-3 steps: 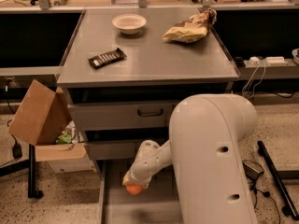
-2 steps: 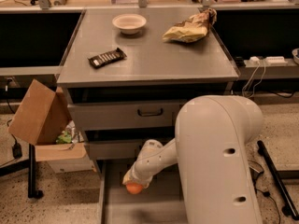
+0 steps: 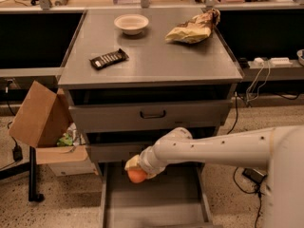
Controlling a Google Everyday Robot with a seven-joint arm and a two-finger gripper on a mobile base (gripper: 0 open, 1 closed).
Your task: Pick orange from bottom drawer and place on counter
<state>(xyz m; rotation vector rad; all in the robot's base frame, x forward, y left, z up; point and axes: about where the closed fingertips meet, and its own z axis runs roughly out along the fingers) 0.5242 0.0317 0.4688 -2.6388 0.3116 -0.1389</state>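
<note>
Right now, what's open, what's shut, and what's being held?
gripper: above bottom drawer, shut on orange
orange: held by gripper
bottom drawer: pulled open
white bowl: upright on counter
chip bag: crumpled, lying down
cardboard box: tilted

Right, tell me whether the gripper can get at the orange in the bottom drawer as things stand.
Probably yes. The gripper is right against the orange, low over the pulled-out bottom drawer, and nothing visible lies between them.

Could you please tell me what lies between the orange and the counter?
Camera view: two grey drawer fronts; the claw is at the orange, over the bottom drawer.
</note>
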